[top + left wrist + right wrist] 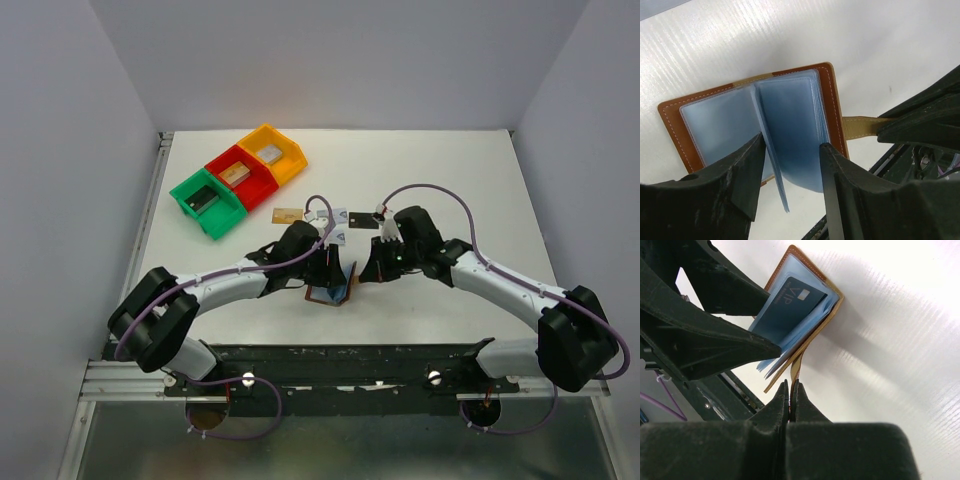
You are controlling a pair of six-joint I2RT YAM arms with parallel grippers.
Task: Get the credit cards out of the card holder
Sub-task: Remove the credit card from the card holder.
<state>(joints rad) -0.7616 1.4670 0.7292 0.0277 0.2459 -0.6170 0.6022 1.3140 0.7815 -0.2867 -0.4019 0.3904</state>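
Note:
The brown card holder [335, 291] stands open between my grippers, its light-blue sleeves fanned out [790, 115]. A dark card marked VIP [792, 302] sits in one sleeve. My left gripper [790, 147] is open, its fingers on either side of a loose blue sleeve leaf without pinching it. My right gripper [790, 385] is shut on the holder's tan snap tab [860, 127], holding it out to the side. A gold-tan card [287, 215], silvery cards [337, 237] and a dark card [363, 222] lie on the table behind the holder.
Green [207, 202], red [240, 178] and yellow [271, 153] bins stand in a row at the back left, with grey and tan blocks inside. Purple cables loop over both wrists. The black base rail runs along the near edge.

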